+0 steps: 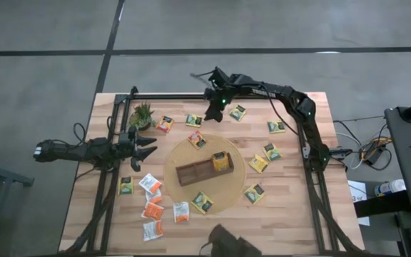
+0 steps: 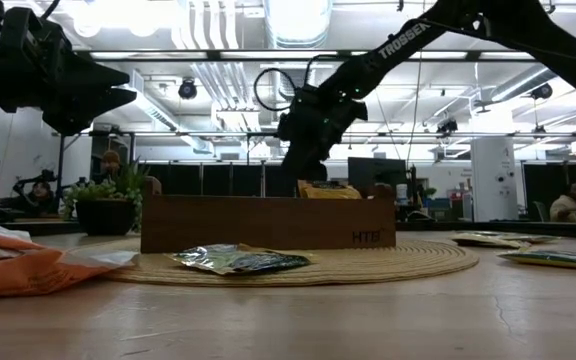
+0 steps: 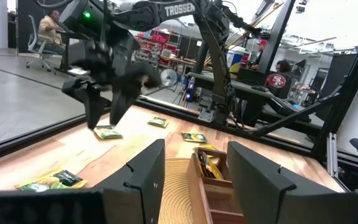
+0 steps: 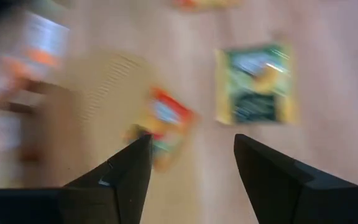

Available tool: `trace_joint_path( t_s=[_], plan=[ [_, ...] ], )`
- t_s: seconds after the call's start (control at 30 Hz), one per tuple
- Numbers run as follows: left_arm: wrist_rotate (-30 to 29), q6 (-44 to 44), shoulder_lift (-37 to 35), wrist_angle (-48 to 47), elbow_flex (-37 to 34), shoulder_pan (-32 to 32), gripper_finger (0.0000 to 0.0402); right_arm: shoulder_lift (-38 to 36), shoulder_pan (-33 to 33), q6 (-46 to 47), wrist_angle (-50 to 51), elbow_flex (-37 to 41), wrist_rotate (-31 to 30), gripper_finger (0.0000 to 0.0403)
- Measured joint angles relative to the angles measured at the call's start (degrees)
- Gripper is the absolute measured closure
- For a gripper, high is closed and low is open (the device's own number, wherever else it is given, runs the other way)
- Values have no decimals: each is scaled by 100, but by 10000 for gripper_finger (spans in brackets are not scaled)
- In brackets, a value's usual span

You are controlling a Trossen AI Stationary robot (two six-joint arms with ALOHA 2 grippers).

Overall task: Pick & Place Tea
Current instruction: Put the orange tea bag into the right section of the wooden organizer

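An open-plan lab: exposed ceiling ducts [image 2: 218, 75], desks, seated people [image 3: 50, 28].

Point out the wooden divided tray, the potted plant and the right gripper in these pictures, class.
wooden divided tray [image 1: 195, 172]: high view, on its empty left compartments.
potted plant [image 1: 142, 114]: high view, on the green leaves.
right gripper [image 1: 212, 114]: high view, midway between its open fingertips, above the table's far edge.

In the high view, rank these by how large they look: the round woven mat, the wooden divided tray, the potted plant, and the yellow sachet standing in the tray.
1. Round woven mat
2. Wooden divided tray
3. Potted plant
4. Yellow sachet in the tray's end compartment

The plant and the sachet look close; the plant's leaves spread a little wider.
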State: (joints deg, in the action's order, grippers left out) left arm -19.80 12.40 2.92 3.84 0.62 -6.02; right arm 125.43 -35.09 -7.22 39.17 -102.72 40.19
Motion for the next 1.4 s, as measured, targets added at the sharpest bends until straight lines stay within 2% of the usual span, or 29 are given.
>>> trace_joint_path(
  t_s=[0.13, 0.2, 0.33, 0.43, 0.5, 0.53, 0.57, 0.67, 0.7, 0.73, 0.77, 0.9, 1.07, 1.23, 1.4],
  plan=[
    [1, 0, 0, 0, 0, -2, 234, 159, -335, 413, -477, 20, 2024, 179],
    [1, 1, 1, 0, 0, 0, 234, 375, -431, 572, -590, -61, 2701, 179],
    [-1, 1, 2, 0, 0, -1, 234, 956, -410, 670, -441, -622, 3690, 179],
    [0, 1, 2, 0, 0, -1, 234, 1341, -324, 711, -119, -1341, 3961, 179],
    [0, 0, 0, 0, 0, -1, 234, 1525, -305, 260, 585, -1857, 3847, 179],
    [-1, -1, 2, 0, 0, -1, 234, 1585, -307, -80, 1135, -2132, 3547, 179],
    [1, -1, 1, 0, 0, 0, 234, 1617, -311, -448, 1688, -2387, 3007, 179],
    [-1, 1, 2, 0, 0, 0, 234, 1690, -293, -1277, 3128, -3033, 625, 179],
    [-1, 1, 0, 0, 0, 0, 234, 1719, -272, -1378, 3405, -3104, 124, 179],
    [1, -1, 1, 0, 0, 0, 234, 1763, -260, -1424, 3550, -3121, -47, 179],
    [1, -1, 2, 0, 0, 0, 234, 1807, -248, -1467, 3577, -3114, 49, 179],
    [-1, -1, 2, 0, 0, -2, 234, 1962, -195, -1626, 3586, -3089, 1119, 179],
    [-1, 0, 2, 0, 0, -2, 234, 2175, -177, -1766, 3663, -3001, 1047, 179],
    [0, 0, 7, 2, 0, 0, 234, 2090, -146, -1868, 3704, -3042, 1117, 179],
    [1, 1, 7, 4, 0, 0, 234, 2133, -154, -1873, 3715, -3036, 902, 179]
  ],
)
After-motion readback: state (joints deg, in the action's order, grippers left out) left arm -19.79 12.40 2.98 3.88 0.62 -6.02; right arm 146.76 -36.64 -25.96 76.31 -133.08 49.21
